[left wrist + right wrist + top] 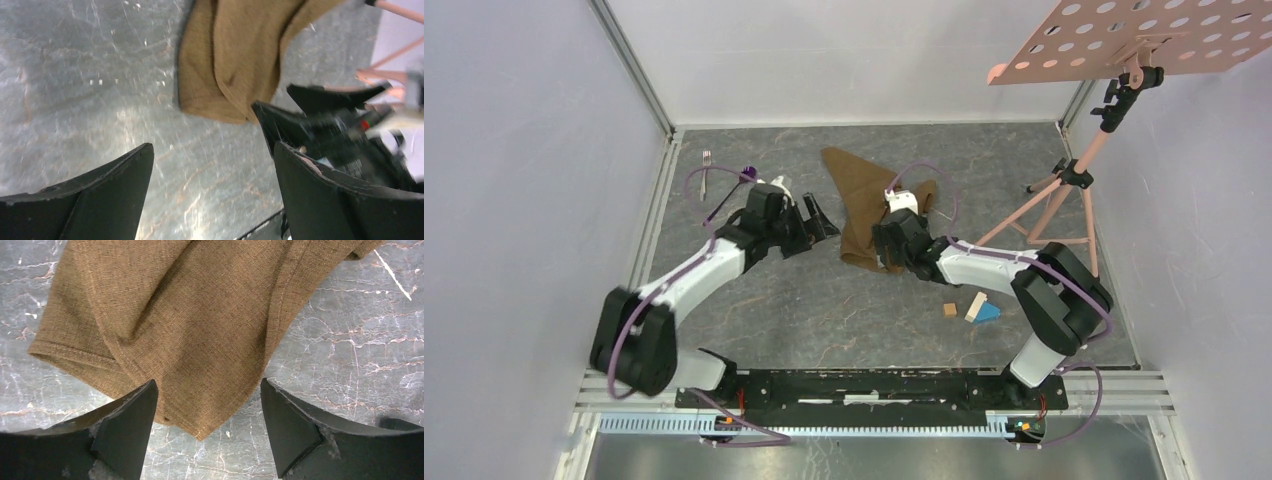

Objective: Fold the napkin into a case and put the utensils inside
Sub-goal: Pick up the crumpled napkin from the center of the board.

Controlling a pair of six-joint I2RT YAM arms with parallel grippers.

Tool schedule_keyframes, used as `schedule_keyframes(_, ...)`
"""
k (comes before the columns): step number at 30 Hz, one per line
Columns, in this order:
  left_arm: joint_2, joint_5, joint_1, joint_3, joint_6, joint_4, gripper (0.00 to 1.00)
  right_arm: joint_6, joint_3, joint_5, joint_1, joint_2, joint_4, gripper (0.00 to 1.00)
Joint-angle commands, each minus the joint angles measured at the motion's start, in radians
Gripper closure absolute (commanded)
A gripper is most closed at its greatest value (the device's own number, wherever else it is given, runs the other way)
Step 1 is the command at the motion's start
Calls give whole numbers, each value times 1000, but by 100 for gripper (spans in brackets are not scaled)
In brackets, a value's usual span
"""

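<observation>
Grey, marble-veined worktop [824,310] fills the floor of a pale-walled booth. From above, the napkin [864,200] lies rumpled and partly folded over itself toward the middle of the far edge, not shaped into a pouch. The fork [706,165] and the purple-bowled spoon [746,172] lie side by side near the far left corner, well apart from the cloth. The left gripper [819,222] hangs just left of the napkin with its jaws spread and nothing between them. The right gripper [886,255] sits over the napkin's near end; its fingers are hard to make out from here. Small wooden and blue blocks [974,308] sit near the front edge, right of the middle, beside the right arm, and a pink stand [1064,190] carrying a perforated board [1144,35] occupies the far right corner.

From the left wrist, the left gripper [214,145] has its jaws wide apart over bare worktop, holding nothing. The napkin [230,55] lies ahead of them, clear of both fingers, and the right gripper [320,125] appears as a dark blur at the cloth's right side.

From the right wrist, the right gripper [207,381] also stands wide open. The napkin [190,315] fills the upper part of the view, folds overlapping, and its nearest corner points into the gap between the two fingers. Neither finger clamps the cloth.
</observation>
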Motion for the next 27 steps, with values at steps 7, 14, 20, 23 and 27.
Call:
schedule_keyframes(7,584,20,13,413,-164,253,9,-37,-91,9,-2,-34,124,36)
schedule_keyframes(14,793,-27,19,627,-122,169,27,-68,-146,-16,-2,-58,138,38)
schedule_keyframes(20,851,-38,26,679,-61,99,62,-100,-154,-44,-2,-70,140,39)
schedule_keyframes(23,792,-64,24,603,-38,108,90,-127,-148,-59,-2,-84,128,42)
schedule_keyframes(27,598,-139,21,388,-23,125,98,-163,-128,-78,-2,-127,61,42)
